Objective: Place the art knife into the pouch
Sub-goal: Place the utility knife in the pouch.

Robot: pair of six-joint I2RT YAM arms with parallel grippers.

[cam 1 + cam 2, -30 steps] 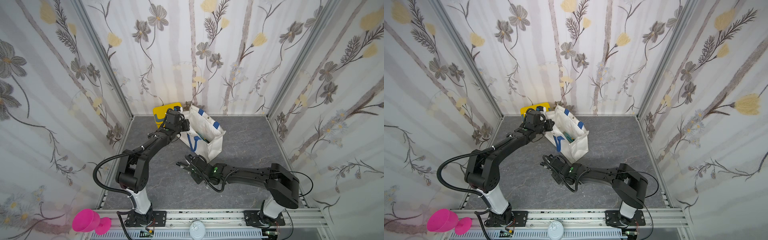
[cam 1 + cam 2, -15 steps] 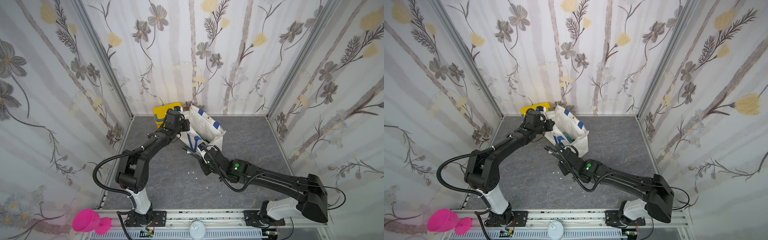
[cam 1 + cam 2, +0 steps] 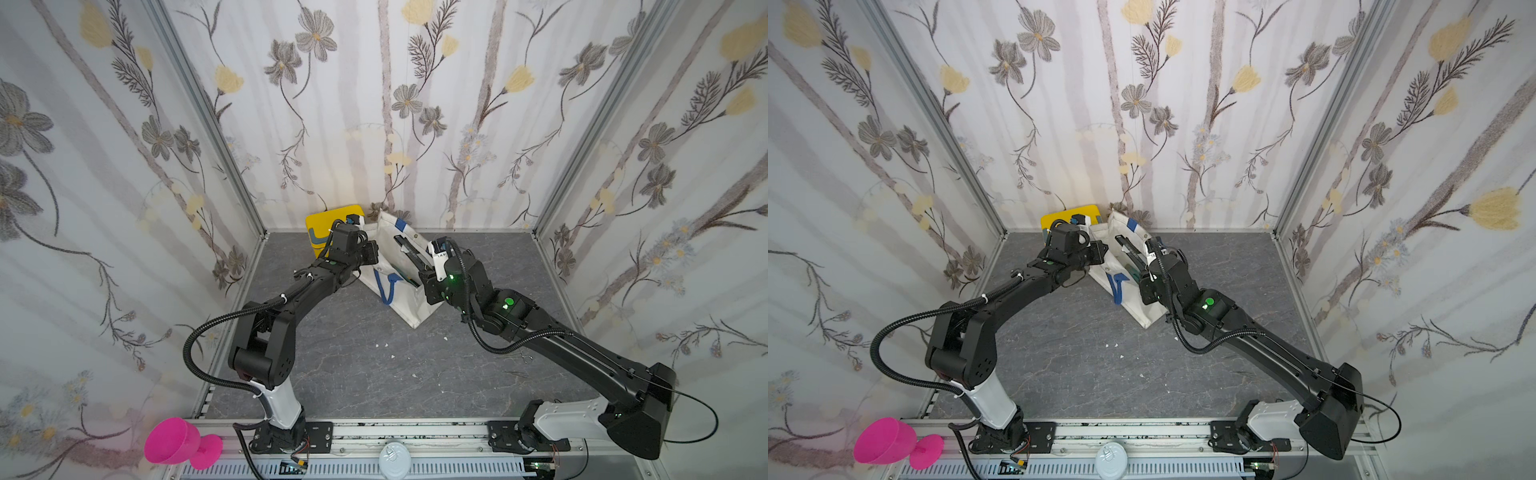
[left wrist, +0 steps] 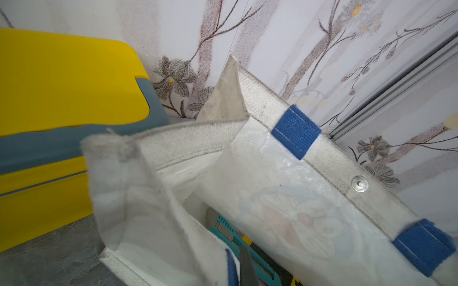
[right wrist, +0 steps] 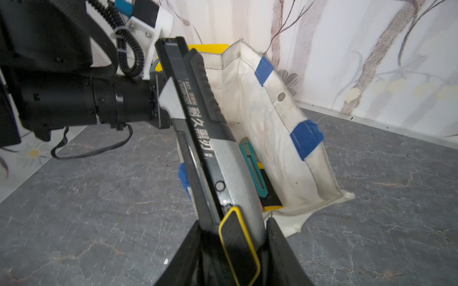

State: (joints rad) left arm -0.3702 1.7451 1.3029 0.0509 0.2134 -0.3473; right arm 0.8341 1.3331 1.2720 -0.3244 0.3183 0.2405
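The pouch (image 3: 409, 301) (image 3: 1144, 313) is a white canvas bag with blue handle patches, standing open near the back wall. My left gripper (image 3: 372, 253) (image 3: 1100, 251) is shut on its left rim and holds the mouth open; the left wrist view looks into the pouch (image 4: 272, 185). My right gripper (image 5: 233, 222) (image 3: 426, 276) is shut on the rear end of the art knife (image 5: 205, 138) (image 3: 409, 253) (image 3: 1128, 251), a long black and silver cutter with a yellow-edged slider. The knife lies slanted over the open mouth of the pouch (image 5: 280, 148), its tip toward the left wrist.
A teal cutter (image 4: 238, 237) (image 5: 254, 163) and a yellow and black item lie inside the pouch. A yellow box (image 3: 328, 220) (image 4: 62, 81) with a grey handle stands behind my left gripper against the back wall. A pink goblet (image 3: 178, 442) lies outside the front rail.
My right arm has lifted the art knife from the floor in front of the pouch and carried it back and right, over the pouch's mouth. The left arm has not moved.
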